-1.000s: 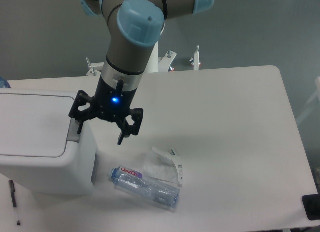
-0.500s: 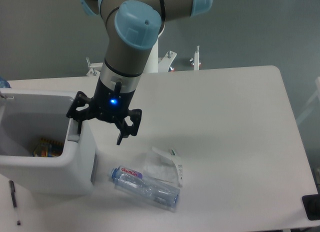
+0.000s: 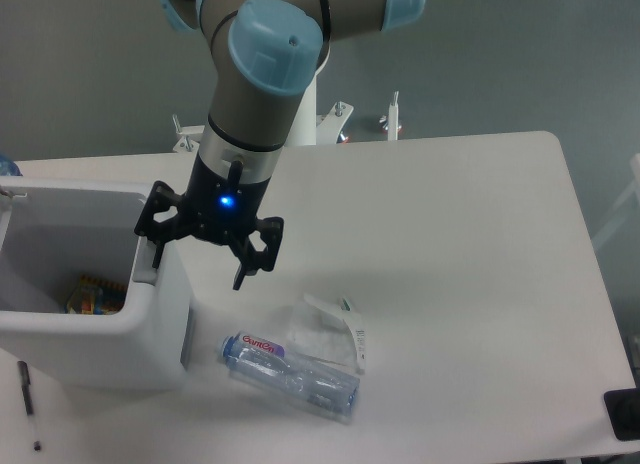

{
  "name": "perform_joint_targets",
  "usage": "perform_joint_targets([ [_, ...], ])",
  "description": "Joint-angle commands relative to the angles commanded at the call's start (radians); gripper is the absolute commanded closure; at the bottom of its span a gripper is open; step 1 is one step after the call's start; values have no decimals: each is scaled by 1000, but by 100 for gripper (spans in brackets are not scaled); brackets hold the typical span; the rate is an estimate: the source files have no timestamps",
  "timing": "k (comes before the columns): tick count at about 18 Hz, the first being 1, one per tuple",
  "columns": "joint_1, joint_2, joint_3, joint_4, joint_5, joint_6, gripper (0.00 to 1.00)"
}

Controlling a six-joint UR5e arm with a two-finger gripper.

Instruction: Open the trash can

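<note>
Boxy white plastic trash can (image 3: 150, 329) at the desk's left edge, mouth upward, lid out of view; black two-finger gripper (image 3: 197, 264) spread wide over its right rim.

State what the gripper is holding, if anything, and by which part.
Nothing. The gripper is open, with one finger at the grey push tab on the trash can rim and the other in the air.

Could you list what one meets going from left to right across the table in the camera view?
pen → trash can, open with some rubbish inside → gripper by the bin's right rim → water bottle lying on its side → black object at the table's right edge.
</note>
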Motion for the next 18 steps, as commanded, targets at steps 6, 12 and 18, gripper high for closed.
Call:
perform_joint_targets([
  [6,70,-3,45,35,2,67,0],
  [12,159,-26,31,32,184,234,0],
  [18,262,-120,55,37,189,322,0],
])
